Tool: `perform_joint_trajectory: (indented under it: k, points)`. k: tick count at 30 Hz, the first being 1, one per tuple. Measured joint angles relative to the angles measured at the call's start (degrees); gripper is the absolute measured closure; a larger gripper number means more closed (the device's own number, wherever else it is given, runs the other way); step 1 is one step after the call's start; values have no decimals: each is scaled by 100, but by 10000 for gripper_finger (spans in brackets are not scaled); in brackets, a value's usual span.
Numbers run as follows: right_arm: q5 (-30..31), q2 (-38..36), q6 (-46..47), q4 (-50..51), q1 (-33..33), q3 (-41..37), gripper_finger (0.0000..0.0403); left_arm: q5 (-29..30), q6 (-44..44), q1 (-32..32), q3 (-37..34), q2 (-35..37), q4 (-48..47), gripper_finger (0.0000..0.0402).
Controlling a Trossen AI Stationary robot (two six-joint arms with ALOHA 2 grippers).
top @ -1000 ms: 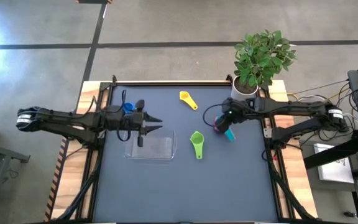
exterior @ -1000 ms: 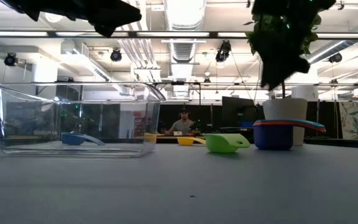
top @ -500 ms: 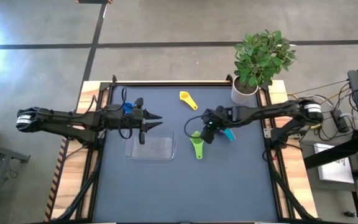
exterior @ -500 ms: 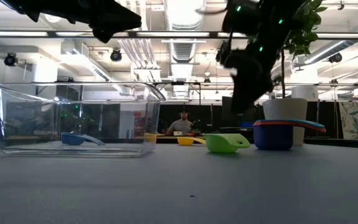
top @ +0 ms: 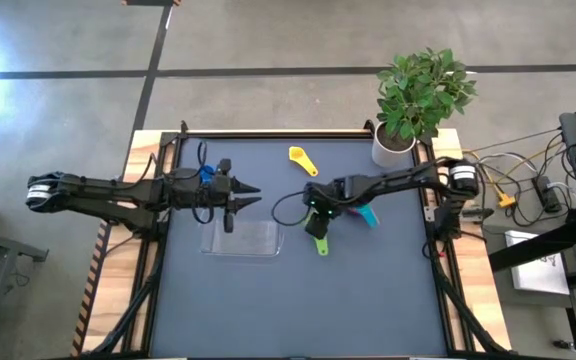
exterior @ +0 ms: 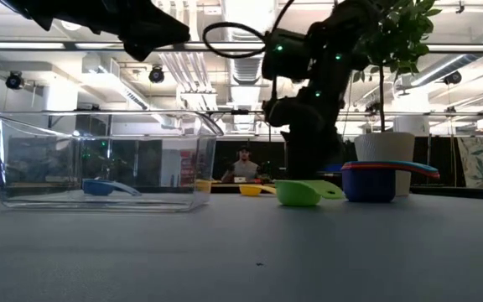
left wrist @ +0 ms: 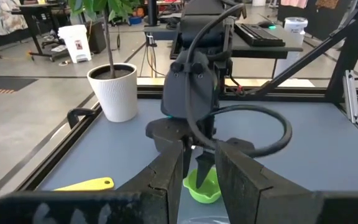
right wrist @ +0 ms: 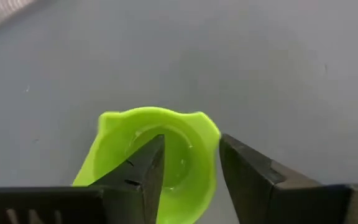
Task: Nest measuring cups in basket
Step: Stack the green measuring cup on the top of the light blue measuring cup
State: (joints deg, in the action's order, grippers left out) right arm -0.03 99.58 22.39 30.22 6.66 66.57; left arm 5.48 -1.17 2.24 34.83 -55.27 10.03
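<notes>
The green measuring cup lies bowl-up on the dark table; it also shows in the overhead view. My right gripper points steeply down over it, open. One finger stands over the bowl and the other outside the cup's rim. No touch shows. My left gripper hovers open above the clear basket, holding nothing. A blue cup shows through the basket's wall. A yellow cup lies farther back. Nested cups stand beside the right arm.
A white plant pot with a leafy plant stands at the far right corner, just behind the nested cups with their teal handle. The near half of the table holds nothing but its dark mat. A person sits in the room far behind the table.
My right gripper has moved from the nested cups toward the table's left and down, tipping more steeply, and now stands over the green cup's bowl. The green cup has turned slightly; the other cups and the basket have stayed where they were.
</notes>
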Motion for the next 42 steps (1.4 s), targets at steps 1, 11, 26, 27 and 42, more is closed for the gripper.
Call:
perform_joint_trajectory:
  k: [1, 11, 26, 27, 42]
  points:
    - [-1, 50, -3, 45, 4, 60, 279, 0, 0, 0, 0, 0, 1, 324]
    - [-177, -220, -291, 662, -85, 235, 392, -2, -114, -2, -2, -39, -1, 324]
    - [-40, -2841, -739, 1631, 232, -771, 394, -4, -457, 0, -4, -59, -58, 324]
    - [-41, -2988, -881, 1640, 321, -881, 394, -4, -474, 0, -4, -59, -60, 324]
    - [-414, -3262, -2454, 2355, 1508, -1026, 394, -83, -1249, 28, 114, -50, 61, 324]
